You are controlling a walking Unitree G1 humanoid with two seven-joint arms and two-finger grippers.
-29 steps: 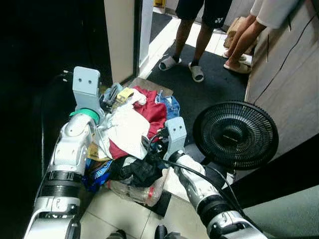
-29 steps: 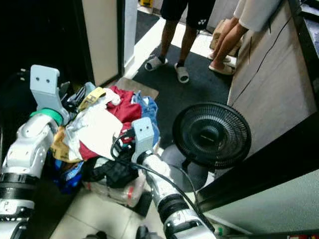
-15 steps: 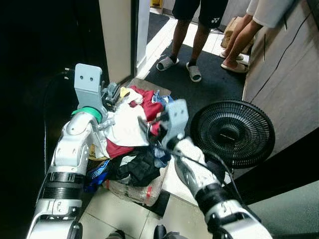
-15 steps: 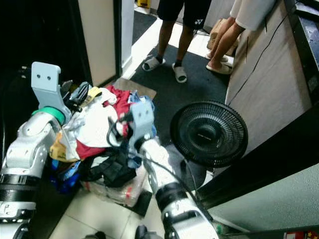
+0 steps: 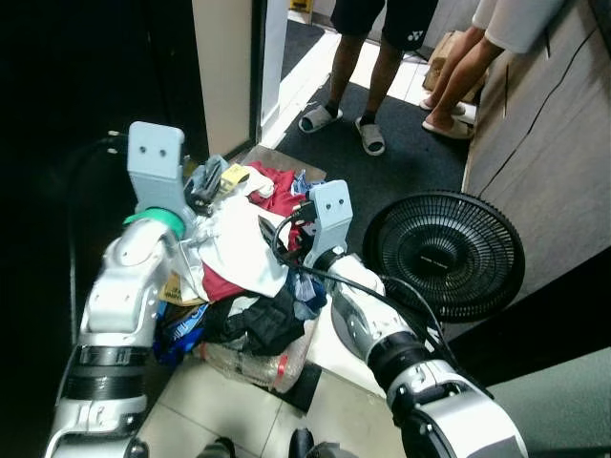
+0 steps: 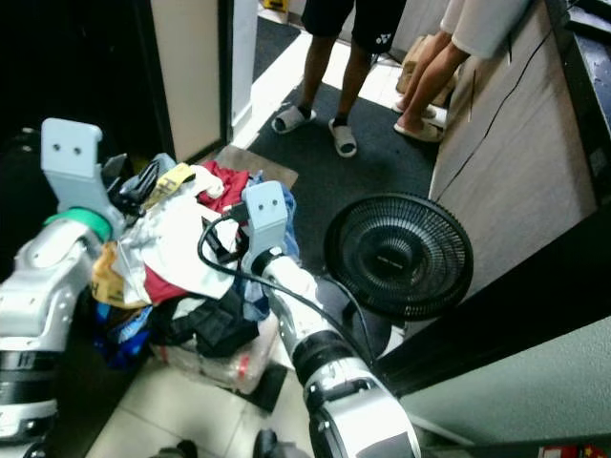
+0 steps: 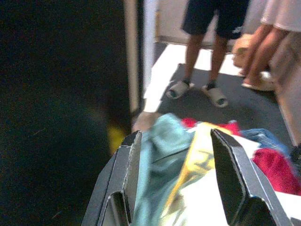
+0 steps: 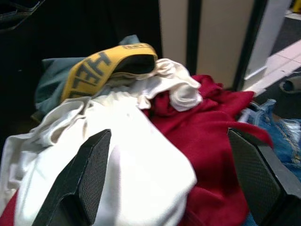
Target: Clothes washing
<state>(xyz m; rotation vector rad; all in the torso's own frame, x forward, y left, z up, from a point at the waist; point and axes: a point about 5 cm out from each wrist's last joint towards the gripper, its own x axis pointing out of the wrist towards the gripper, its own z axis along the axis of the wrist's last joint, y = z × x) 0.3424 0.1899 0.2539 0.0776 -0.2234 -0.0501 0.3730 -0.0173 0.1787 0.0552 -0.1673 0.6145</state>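
Observation:
A heap of clothes (image 5: 243, 253) lies on a plastic-wrapped package on the floor. A white garment (image 5: 239, 243) lies on top, with red cloth (image 5: 284, 198) behind it and a black piece (image 5: 260, 324) in front. My left gripper (image 7: 175, 136) is at the heap's far left edge, open, with teal cloth (image 7: 157, 155) and a yellow printed band (image 7: 195, 162) between its fingers. My right gripper (image 8: 169, 134) hangs wide open just over the white garment (image 8: 117, 174) and red cloth (image 8: 207, 136), reaching in from the heap's right side.
A black floor fan (image 5: 444, 253) stands close on the right of the package. Two people's legs (image 5: 358, 76) stand on the dark mat (image 5: 382, 167) beyond. A door frame (image 5: 224, 67) rises behind the heap, and a wooden wall (image 5: 544, 143) runs along the right.
My right gripper rose from the heap's lower right side and now sits over the white and red garments. The left arm shifted slightly at the heap's left edge.

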